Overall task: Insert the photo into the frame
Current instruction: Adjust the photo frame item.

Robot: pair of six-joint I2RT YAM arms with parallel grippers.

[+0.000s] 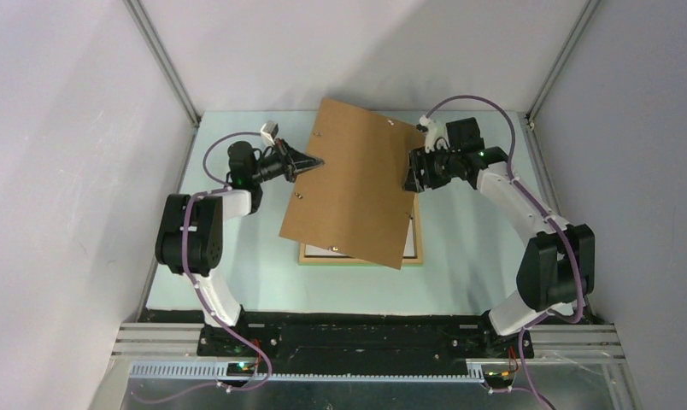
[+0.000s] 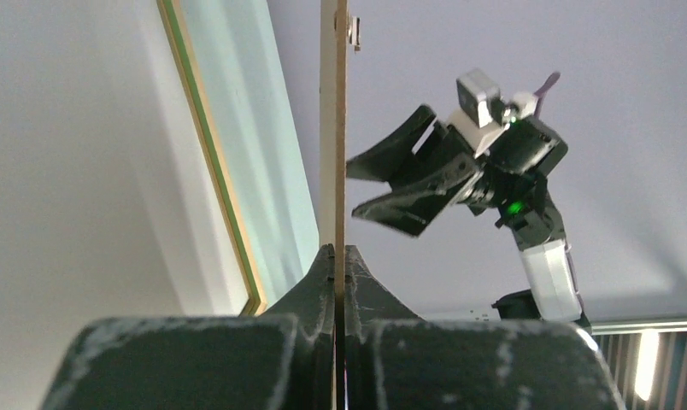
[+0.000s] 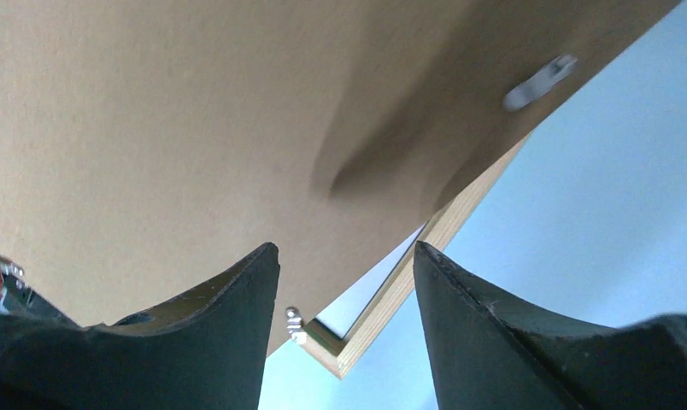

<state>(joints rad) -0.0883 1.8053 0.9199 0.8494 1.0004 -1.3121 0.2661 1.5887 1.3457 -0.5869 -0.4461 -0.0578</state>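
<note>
The brown backing board [image 1: 353, 184] is held tilted in the air over the frame [image 1: 357, 259], which lies flat on the table with its pale wood side up. My left gripper [image 1: 317, 162] is shut on the board's left edge; the left wrist view shows the board [image 2: 332, 111] edge-on between my fingers [image 2: 335, 252]. My right gripper [image 1: 411, 175] is open at the board's right edge and holds nothing; the board [image 3: 195, 111] fills that wrist view. A white sheet [image 1: 408, 242] shows inside the frame; I cannot tell whether it is the photo's back.
The pale green table mat [image 1: 229, 273] lies under everything. Grey walls with metal corner posts [image 1: 165, 60] close in the back and sides. Small metal tabs [image 3: 541, 81] stick out of the board. One frame corner [image 3: 349, 346] shows between my right fingers.
</note>
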